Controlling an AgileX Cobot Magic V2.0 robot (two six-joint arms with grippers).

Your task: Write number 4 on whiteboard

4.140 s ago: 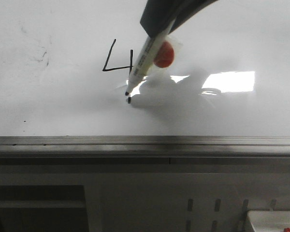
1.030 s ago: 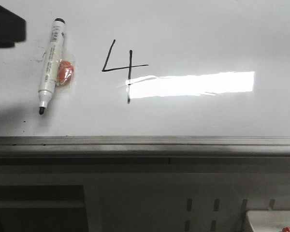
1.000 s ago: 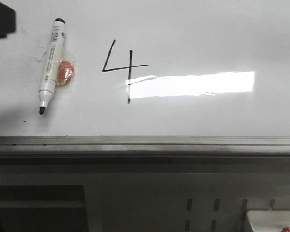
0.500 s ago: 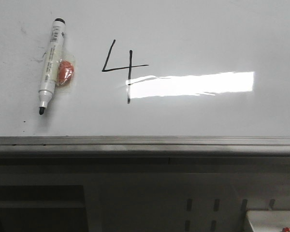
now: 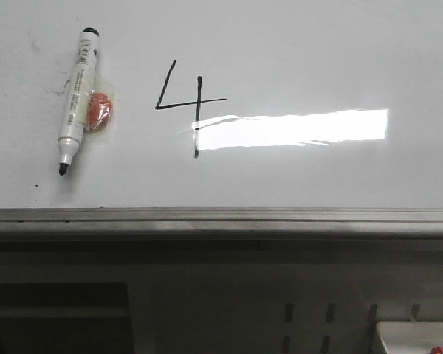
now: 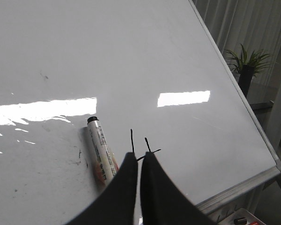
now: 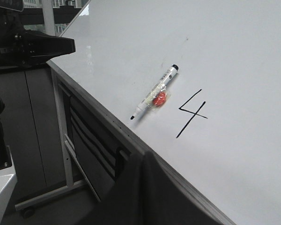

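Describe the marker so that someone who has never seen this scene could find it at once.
Start at the whiteboard, the big glossy white surface with a grey rail along its near edge. Left of the number 4 drawn in black lies the marker, lengthwise, uncapped black tip toward the rail. It is the only loose thing on the board, a white barrel with an orange blob taped to its side.
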